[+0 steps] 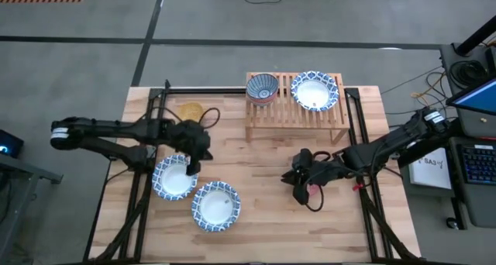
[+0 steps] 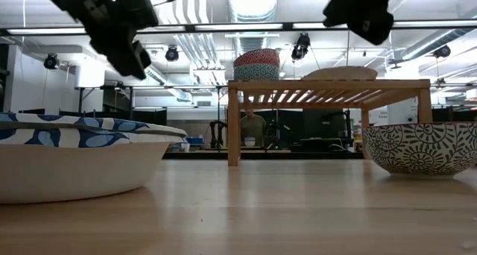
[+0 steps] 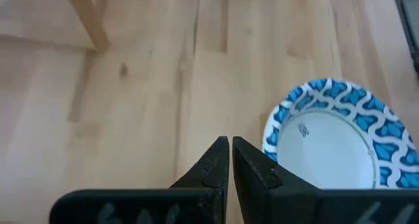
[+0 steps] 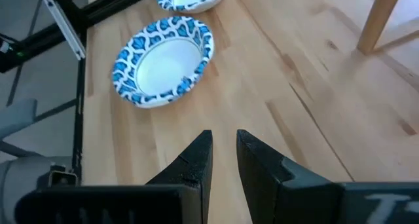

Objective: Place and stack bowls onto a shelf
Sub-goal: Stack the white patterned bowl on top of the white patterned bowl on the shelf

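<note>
The table [image 1: 271, 180] is showing smooth, light wood planks with a soft sheen. The shelf [image 1: 294, 114] is looking like pale wood, and the bowls [image 1: 215, 205] are appearing glossy.

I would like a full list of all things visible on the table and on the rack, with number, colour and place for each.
large bowls on table: two, blue-and-white, white inside, front left, side by side
large bowl on shelf: one, blue-and-white, right half of the shelf
small bowls on shelf: a stack, dark blue patterned on top, left end
yellow bowl: one, table, left of the shelf
shelf: one, light wood, slatted, back centre
left gripper: shut, empty, above nearest large bowl's rim
right gripper: over and partly hiding a small pink bowl, right of centre
</note>
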Controlling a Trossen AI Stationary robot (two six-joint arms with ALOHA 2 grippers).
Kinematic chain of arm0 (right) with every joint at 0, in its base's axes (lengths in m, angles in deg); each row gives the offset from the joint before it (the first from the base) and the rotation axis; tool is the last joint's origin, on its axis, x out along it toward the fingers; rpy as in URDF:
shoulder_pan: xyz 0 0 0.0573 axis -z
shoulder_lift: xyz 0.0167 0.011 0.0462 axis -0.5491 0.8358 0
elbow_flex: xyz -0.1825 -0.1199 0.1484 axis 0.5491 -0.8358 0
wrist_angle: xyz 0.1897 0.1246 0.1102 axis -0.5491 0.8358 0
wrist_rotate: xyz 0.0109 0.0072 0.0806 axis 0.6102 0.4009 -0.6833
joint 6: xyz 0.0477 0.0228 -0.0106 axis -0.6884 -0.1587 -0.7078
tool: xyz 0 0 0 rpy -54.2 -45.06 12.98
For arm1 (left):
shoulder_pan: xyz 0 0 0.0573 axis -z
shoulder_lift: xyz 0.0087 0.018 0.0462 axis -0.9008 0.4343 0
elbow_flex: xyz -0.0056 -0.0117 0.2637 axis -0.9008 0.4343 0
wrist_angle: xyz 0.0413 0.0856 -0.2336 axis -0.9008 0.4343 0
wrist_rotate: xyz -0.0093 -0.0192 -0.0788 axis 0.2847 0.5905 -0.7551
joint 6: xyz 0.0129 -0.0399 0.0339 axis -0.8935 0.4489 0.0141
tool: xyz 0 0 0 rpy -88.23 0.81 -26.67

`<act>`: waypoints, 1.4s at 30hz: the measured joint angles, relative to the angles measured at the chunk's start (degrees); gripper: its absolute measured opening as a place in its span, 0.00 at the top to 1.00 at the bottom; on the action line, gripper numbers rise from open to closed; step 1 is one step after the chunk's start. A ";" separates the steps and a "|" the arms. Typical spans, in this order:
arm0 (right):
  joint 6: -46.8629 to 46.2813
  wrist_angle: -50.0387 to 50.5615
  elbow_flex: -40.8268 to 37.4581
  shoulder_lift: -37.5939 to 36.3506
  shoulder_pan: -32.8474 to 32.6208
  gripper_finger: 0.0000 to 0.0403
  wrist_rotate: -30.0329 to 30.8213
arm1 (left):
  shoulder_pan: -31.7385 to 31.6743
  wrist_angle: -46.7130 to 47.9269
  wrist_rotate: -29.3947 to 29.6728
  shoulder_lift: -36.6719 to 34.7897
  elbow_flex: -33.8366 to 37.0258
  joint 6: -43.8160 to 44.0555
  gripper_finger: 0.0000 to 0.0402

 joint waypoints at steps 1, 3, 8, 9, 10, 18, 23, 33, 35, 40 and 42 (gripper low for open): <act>-0.34 1.31 1.25 0.42 -0.18 0.85 0.02 | 0.55 -0.66 -0.01 0.00 0.71 0.30 0.99; -0.86 4.26 3.65 1.48 -0.63 0.85 0.00 | 1.85 -2.98 -0.01 0.32 1.83 1.24 0.99; -0.27 8.34 9.10 5.32 -1.99 0.85 -0.02 | 6.33 -6.17 -0.03 1.02 4.07 2.54 0.91; -0.11 8.85 10.01 6.27 -2.19 0.85 0.00 | 7.27 -5.98 -0.03 1.03 4.20 2.71 0.89; -0.07 9.38 10.88 7.11 -2.24 0.85 0.00 | 8.04 -6.10 0.01 1.19 4.21 2.97 0.86; 1.02 13.03 17.42 14.45 -3.23 0.85 -0.50 | 13.44 -7.74 5.54 3.75 4.17 6.15 0.58; 1.07 14.53 18.98 16.53 -4.41 0.85 -0.50 | 16.04 -9.09 5.72 9.08 4.13 8.48 0.51; 0.94 14.79 19.06 17.32 -5.85 0.85 -0.03 | 16.28 -12.56 4.50 20.56 4.11 9.16 0.52; 1.02 14.76 19.04 17.32 -5.85 0.85 0.24 | 16.37 -12.62 4.39 21.37 4.11 9.15 0.56; -0.42 12.48 17.77 17.67 -5.82 0.85 6.33 | 17.13 -12.70 4.44 21.91 3.01 8.91 0.81; -0.96 11.16 17.27 18.53 -5.67 0.85 6.56 | 17.18 -12.80 3.99 21.56 1.79 9.16 0.93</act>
